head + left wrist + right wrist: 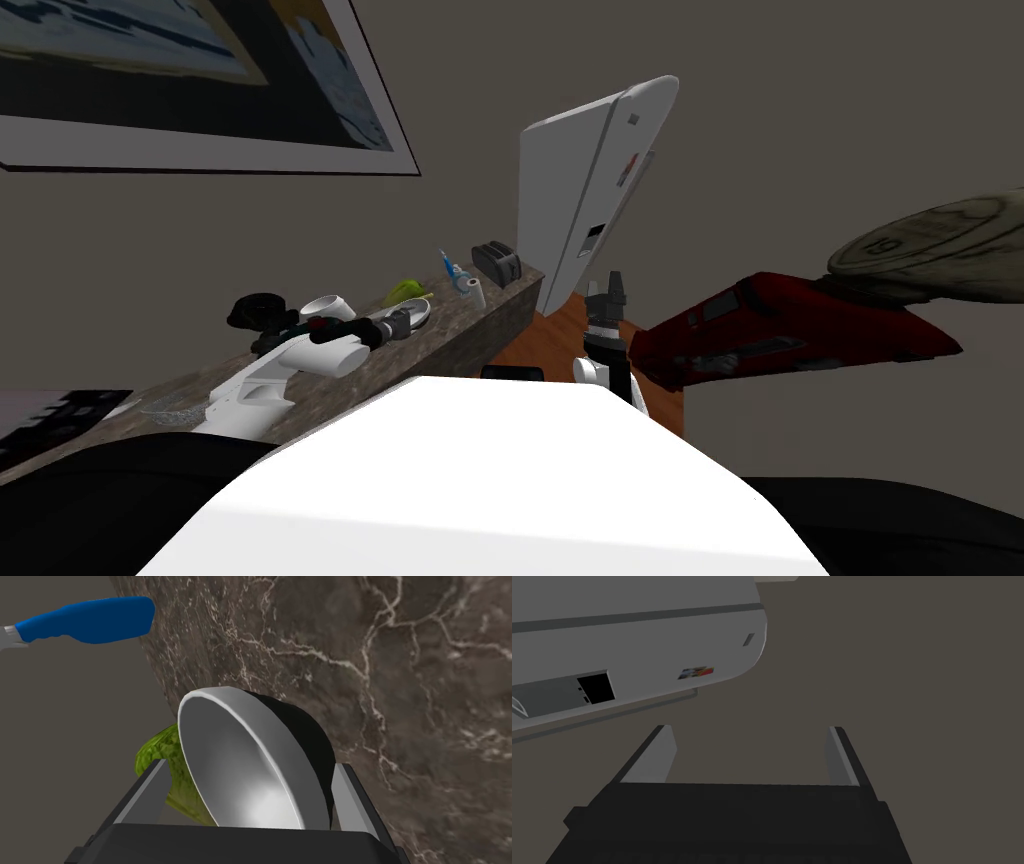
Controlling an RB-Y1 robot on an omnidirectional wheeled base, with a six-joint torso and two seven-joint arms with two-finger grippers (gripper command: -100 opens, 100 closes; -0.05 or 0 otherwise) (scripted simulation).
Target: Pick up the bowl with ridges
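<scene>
**Bowl's sitting right between the left fingers**

Left wrist view: the left gripper (252, 765) has its fingers apart on either side of the bowl (235, 751). It's shiny silver inside and black outside, over the brown veined marble counter (400, 676). A bumpy green vegetable (157, 751) is just behind, with a blue handle (90, 620) farther off. The head view adds the right gripper (612, 290), fingers apart, past the counter's end.

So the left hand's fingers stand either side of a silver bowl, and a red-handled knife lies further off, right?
Not quite. The left wrist view shows that the knife has a blue handle, not a red one. The rest holds: the left gripper does stand either side of the silver bowl.
</scene>
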